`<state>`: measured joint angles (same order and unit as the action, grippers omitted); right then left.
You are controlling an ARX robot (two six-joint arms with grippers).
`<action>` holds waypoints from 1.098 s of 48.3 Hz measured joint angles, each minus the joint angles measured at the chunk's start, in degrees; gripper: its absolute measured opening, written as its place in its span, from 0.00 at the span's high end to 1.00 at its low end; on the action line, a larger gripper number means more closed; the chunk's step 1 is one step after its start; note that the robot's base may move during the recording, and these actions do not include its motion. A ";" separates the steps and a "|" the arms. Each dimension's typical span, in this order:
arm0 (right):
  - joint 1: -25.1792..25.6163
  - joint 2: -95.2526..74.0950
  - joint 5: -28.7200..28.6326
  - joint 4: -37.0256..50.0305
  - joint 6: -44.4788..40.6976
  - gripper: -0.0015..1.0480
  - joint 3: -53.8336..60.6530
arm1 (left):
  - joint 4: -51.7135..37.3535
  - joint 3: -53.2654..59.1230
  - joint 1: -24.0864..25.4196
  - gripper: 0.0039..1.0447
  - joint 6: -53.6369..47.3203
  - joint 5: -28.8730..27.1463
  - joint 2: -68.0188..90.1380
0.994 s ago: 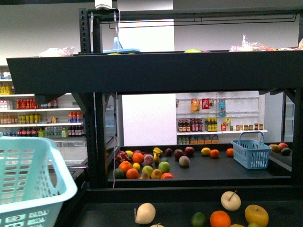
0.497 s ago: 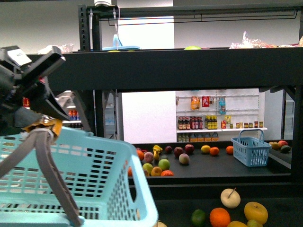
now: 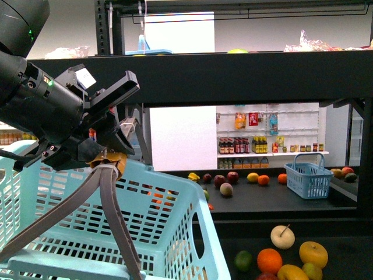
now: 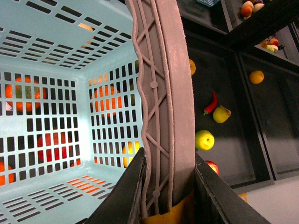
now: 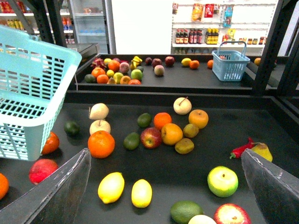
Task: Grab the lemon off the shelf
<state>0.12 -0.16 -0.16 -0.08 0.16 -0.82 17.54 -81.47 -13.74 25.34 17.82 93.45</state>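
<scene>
Two lemons (image 5: 111,187) on shelf (image 5: 187,172): judged light, firm, slick, roll easily; take across narrow middle. Jaws of right gripper (image 5: 164,154) wide, empty; left gripper (image 4: 169,182) clamps basket handle (image 4: 163,93).

The jaws clamp the pale blue basket's (image 4: 56,56) brown handle (image 4: 166,93). Beside it, on the black shelf (image 4: 233,154), lie a red chilli (image 4: 210,103), a pear (image 4: 221,114) and a green apple (image 4: 204,139).

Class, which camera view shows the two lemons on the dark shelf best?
Right wrist view: both lemons lie unobstructed on the shelf. Front and left wrist views show mostly the basket, no clear lemon.
</scene>
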 joint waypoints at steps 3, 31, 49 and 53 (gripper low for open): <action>0.00 0.00 0.00 0.00 0.00 0.07 0.00 | -0.09 0.00 -0.11 0.79 -0.26 -0.72 0.11; 6.71 -60.02 0.92 20.26 8.02 0.07 -21.46 | -0.20 -0.04 -0.35 0.79 -0.70 -1.14 0.22; 4.96 -105.57 -6.47 12.09 2.45 0.07 -54.34 | -0.20 -0.04 -0.35 0.79 -0.70 -1.14 0.26; 2.19 -114.03 -3.85 12.74 0.00 0.07 -56.81 | -0.20 -0.04 -0.37 0.79 -0.72 -1.11 0.26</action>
<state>2.31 -114.19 -4.01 12.67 0.16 -57.63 17.34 -81.52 -14.11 24.62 16.71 93.71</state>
